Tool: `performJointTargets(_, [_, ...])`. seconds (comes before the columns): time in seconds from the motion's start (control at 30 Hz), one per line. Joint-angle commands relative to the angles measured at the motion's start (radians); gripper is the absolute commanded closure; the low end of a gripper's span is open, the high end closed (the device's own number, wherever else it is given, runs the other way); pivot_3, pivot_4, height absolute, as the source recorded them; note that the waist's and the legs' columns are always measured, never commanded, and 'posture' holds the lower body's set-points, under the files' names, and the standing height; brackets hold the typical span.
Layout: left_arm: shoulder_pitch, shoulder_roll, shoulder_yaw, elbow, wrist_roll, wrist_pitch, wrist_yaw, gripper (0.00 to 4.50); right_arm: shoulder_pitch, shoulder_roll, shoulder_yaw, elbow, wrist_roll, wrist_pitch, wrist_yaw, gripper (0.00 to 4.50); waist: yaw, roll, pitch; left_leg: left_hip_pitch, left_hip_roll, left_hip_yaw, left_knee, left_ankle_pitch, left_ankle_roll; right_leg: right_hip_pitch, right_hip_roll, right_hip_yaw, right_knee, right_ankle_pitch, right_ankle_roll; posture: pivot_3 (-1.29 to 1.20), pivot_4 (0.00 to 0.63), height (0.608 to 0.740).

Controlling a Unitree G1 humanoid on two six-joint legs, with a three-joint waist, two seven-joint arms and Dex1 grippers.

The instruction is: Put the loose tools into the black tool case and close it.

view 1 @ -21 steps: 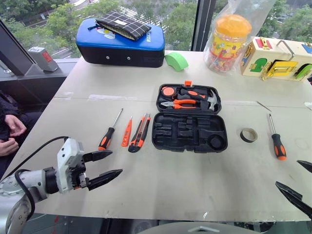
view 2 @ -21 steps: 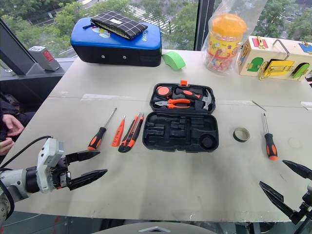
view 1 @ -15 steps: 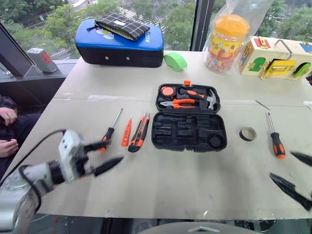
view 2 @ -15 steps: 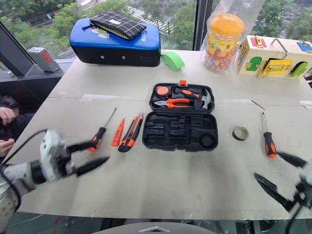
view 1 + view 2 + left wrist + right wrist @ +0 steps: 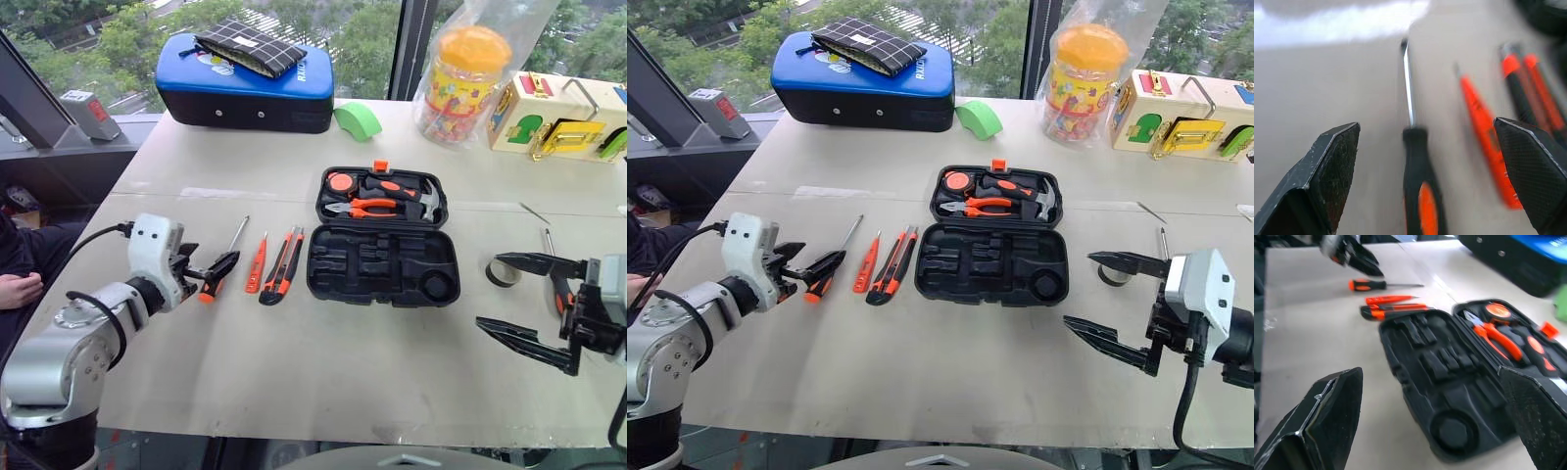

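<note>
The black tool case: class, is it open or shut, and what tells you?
Open. The black tool case lies spread flat on the table: the far half holds pliers and a hammer, while the near half's moulded recesses are bare.

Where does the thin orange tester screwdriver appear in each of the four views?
Left eye view: thin orange tester screwdriver, between the long screwdriver and the utility knife.
Right eye view: at, same neighbours, left of the black tool case.
Left wrist view: at, beside the long screwdriver.
Right wrist view: at, near the case.
Shared landmark: the long screwdriver.
</note>
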Motion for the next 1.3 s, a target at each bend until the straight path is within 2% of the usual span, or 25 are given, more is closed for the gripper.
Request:
performJointTargets(0.03, [0.016,-0.006,-0.05,0.022,0.065,-0.015,0.02,0.28,-0.006,0.008,0.012,-0.004,-0.021,-0.026,0.01,0.0,0.002,0.0,0.0,0.0,0.0,0.0,0.0,0.0,0.0,0.0,0.0,0.0,0.0,0.0,0.0,0.0,0.15,0.74])
performJointTargets(0.1, [0.037,-0.02,-0.07,0.048,0.098,-0.039,0.024,0.75,0.008,0.021,0.009,0.005,-0.04,-0.041,0.017,0.0,0.004,0.0,0.0,0.0,0.0,0.0,0.001,0.0,0.0,0.0,-0.001,0.0,0.0,0.0,0.0,0.0,0.15,0.74])
performJointTargets(0.3, [0.05,-0.047,-0.042,0.065,0.082,-0.119,-0.052,3.65,0.06,0.059,-0.016,0.014,-0.081,-0.087,0.041,0.0,0.006,0.001,-0.002,0.0,0.001,0.0,0.001,0.0,0.0,0.0,-0.002,0.0,0.001,0.0,0.0,0.0,0.15,0.74])
performJointTargets(0.4, [0.014,-0.064,0.021,0.066,0.018,-0.167,-0.117,3.69,0.096,0.09,-0.037,0.007,-0.082,-0.095,0.03,0.0,0.005,0.001,-0.001,0.0,0.0,0.0,0.001,0.0,0.0,0.0,-0.002,-0.001,0.001,0.0,0.0,0.0,0.15,0.74])
performJointTargets(0.5, [-0.044,0.01,0.007,0.065,-0.027,-0.198,-0.273,3.69,0.147,0.119,-0.067,-0.009,-0.086,-0.102,0.022,0.0,0.007,-0.001,-0.001,-0.002,0.0,-0.001,0.002,0.0,0.0,0.0,-0.002,-0.002,0.002,0.0,0.0,0.0,0.15,0.74])
performJointTargets(0.6, [-0.165,0.126,-0.152,0.102,0.033,-0.313,-0.503,3.69,0.206,0.16,-0.106,-0.02,-0.07,-0.099,0.004,0.0,0.012,-0.003,-0.002,-0.002,-0.001,-0.004,0.002,0.001,-0.001,0.0,0.0,-0.005,0.002,0.0,0.0,0.0,0.15,0.74])
performJointTargets(0.67, [-0.346,0.141,-0.344,0.188,0.12,-0.411,-0.666,3.69,0.26,0.206,-0.118,-0.026,-0.098,-0.12,-0.01,0.0,0.016,0.0,-0.002,-0.001,-0.002,-0.003,0.002,0.001,-0.001,0.001,-0.001,-0.004,0.002,0.0,0.0,0.0,0.15,0.74])
performJointTargets(0.77, [-0.573,0.09,-0.555,0.379,0.29,-0.561,-0.777,3.69,0.304,0.24,-0.142,-0.033,-0.109,-0.129,-0.027,0.0,0.026,0.003,-0.002,-0.001,-0.004,0.0,0.004,0.0,0.0,0.001,0.001,-0.003,0.002,0.0,0.0,0.0,0.15,0.74])
performJointTargets(0.83, [-0.736,-0.003,-0.661,0.557,0.383,-0.613,-0.796,3.69,0.329,0.258,-0.178,-0.029,-0.102,-0.125,-0.047,0.0,0.028,0.002,-0.002,-0.001,-0.004,0.003,0.005,0.0,0.0,0.001,0.002,-0.002,0.002,0.001,0.001,0.0,0.15,0.74])
performJointTargets(0.9, [-0.829,-0.058,-0.744,0.698,0.475,-0.749,-0.846,3.69,0.336,0.277,-0.203,-0.029,-0.081,-0.121,-0.077,0.0,0.02,0.001,-0.002,-0.003,-0.004,0.005,0.006,0.0,0.001,0.0,0.004,-0.002,0.002,0.001,0.002,0.0,0.15,0.74])
performJointTargets(1.0, [-0.924,-0.144,-0.817,0.894,0.572,-0.859,-0.862,3.69,0.344,0.294,-0.218,-0.048,-0.07,-0.128,-0.096,0.0,0.006,0.001,-0.002,-0.003,-0.003,0.003,0.005,0.0,0.001,-0.001,0.006,0.0,0.0,0.001,0.003,0.0,0.15,0.74])
performJointTargets(1.13, [-1.008,-0.236,-0.862,1.1,0.661,-0.984,-0.869,3.69,0.305,0.257,-0.247,-0.046,-0.014,-0.114,-0.11,0.0,0.003,0.002,-0.001,-0.005,-0.003,-0.006,0.005,-0.001,0.003,-0.004,0.012,0.004,0.0,0.001,0.003,0.0,0.15,0.74])
performJointTargets(1.3, [-1.052,-0.246,-0.872,1.223,0.731,-1.075,-0.879,3.69,0.271,0.197,-0.282,-0.01,0.019,-0.094,-0.096,0.0,0.005,0.002,-0.001,-0.004,-0.003,-0.01,0.006,-0.001,0.003,-0.002,0.014,0.007,0.002,0.002,0.003,0.0,0.15,0.74])
